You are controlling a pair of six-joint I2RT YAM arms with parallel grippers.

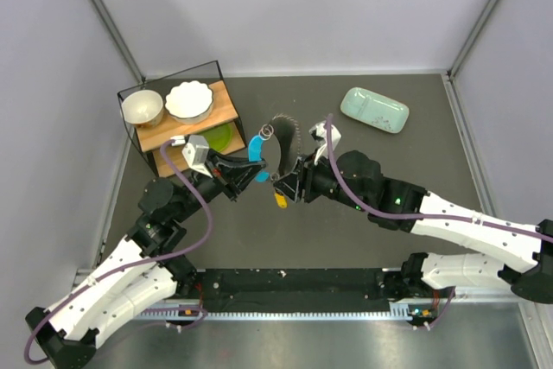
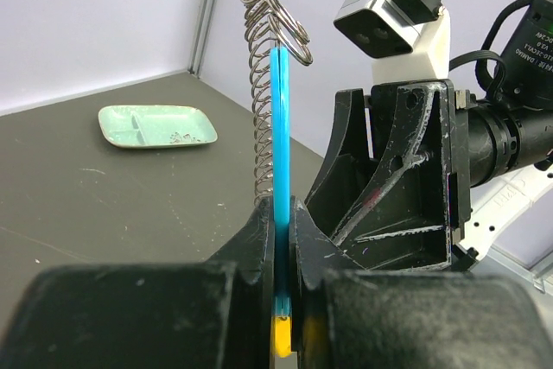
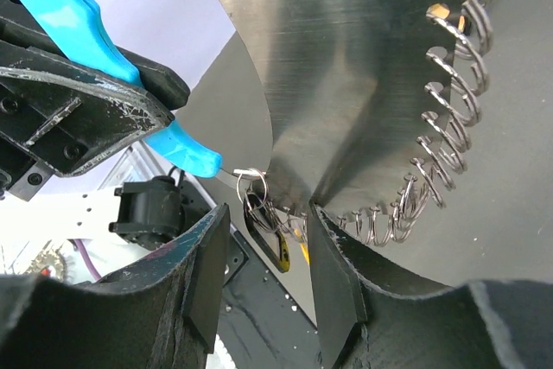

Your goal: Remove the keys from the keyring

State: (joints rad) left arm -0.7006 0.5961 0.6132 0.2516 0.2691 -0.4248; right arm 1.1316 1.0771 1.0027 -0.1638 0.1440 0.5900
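The left end effector (image 2: 281, 213) is clenched on the keys' blue-covered one (image 2: 280, 127), gripping it near its lower end so the bright blue strip stands straight up in the middle of the left wrist frame. A yellow piece (image 2: 282, 334) shows just under the fingers. The keyring (image 2: 257, 127), a silvery coil of wire, rises beside the blue cover and ends in small loops at the top of the frame.

The right end effector (image 3: 266, 213) has its fingers apart with nothing pressed between the pads. Past their tips, at the lower centre of the right wrist frame, hang small rings, a dark-headed key (image 3: 270, 246) and a bit of yellow, and the coil curves up the right side.

White lettering on the black barrel (image 2: 523, 41) at the upper right of the left wrist frame is too small to read.

A pale green tray (image 2: 147, 123) lies on the dark surface (image 2: 86, 213) at the left.
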